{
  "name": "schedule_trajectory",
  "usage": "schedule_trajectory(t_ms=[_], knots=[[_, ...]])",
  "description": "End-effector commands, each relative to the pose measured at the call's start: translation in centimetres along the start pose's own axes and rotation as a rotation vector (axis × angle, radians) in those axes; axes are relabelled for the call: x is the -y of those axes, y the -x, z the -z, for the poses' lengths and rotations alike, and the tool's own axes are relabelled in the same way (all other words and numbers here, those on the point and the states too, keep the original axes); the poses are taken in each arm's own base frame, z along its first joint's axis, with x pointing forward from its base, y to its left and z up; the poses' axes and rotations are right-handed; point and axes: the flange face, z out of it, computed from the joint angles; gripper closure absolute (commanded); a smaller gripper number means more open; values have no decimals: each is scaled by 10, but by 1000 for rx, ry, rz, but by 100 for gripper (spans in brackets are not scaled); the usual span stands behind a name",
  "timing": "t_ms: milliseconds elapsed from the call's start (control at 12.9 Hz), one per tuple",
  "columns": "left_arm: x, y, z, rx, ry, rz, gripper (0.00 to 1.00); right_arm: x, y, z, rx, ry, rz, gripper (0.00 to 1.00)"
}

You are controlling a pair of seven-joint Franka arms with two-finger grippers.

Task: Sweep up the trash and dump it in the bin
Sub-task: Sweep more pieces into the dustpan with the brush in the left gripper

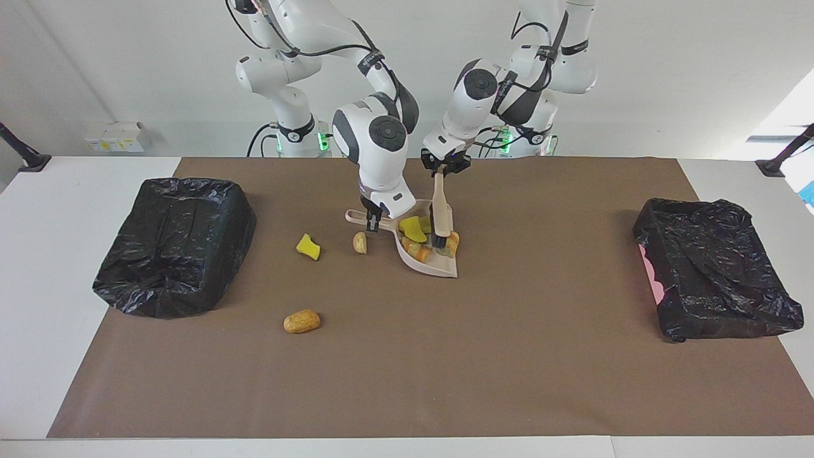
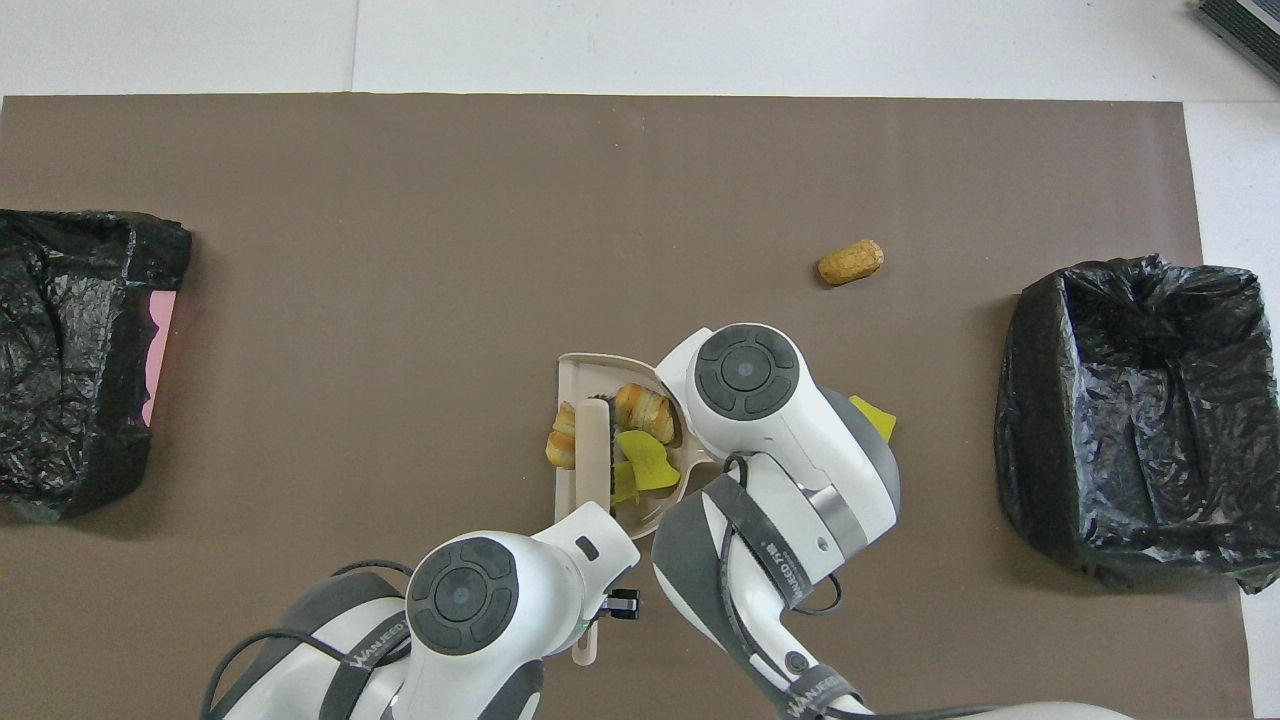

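Brush head down in the dustpan among the swept scraps

The left gripper (image 1: 443, 170) is clamped on the brush (image 1: 439, 216) handle, bristles in the beige dustpan (image 1: 439, 266) with yellow and tan trash (image 1: 414, 230) heaped there (one tan chunk (image 2: 560, 448) sits at the open lip). The right gripper (image 1: 373, 220) is closed on the dustpan's handle. Still on the brown mat (image 1: 407, 356): a yellow scrap (image 1: 308, 246) and a tan lump (image 1: 360, 242) toward the right arm's end, and a bread-like piece (image 1: 301, 321) farther from the robots. A black-lined bin (image 1: 173, 244) stands at each end

Brush (image 1: 440, 213) head in dustpan (image 1: 439, 266), among trash (image 1: 414, 229).
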Motion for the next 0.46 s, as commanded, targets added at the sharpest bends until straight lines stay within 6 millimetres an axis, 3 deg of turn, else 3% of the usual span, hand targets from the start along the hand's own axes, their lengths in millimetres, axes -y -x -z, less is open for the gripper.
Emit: schedule_trajectory(t_ms=[0, 155, 387], knots=[[-10, -10, 14, 63, 14, -12, 100, 1, 0, -3, 8, 8, -16, 100], [6, -17, 34, 128, -18, 26, 100, -3, 4, 0, 6, 7, -24, 100], [24, -16, 43, 111, -84, 146, 100, -14, 22, 13, -15, 21, -44, 100]])
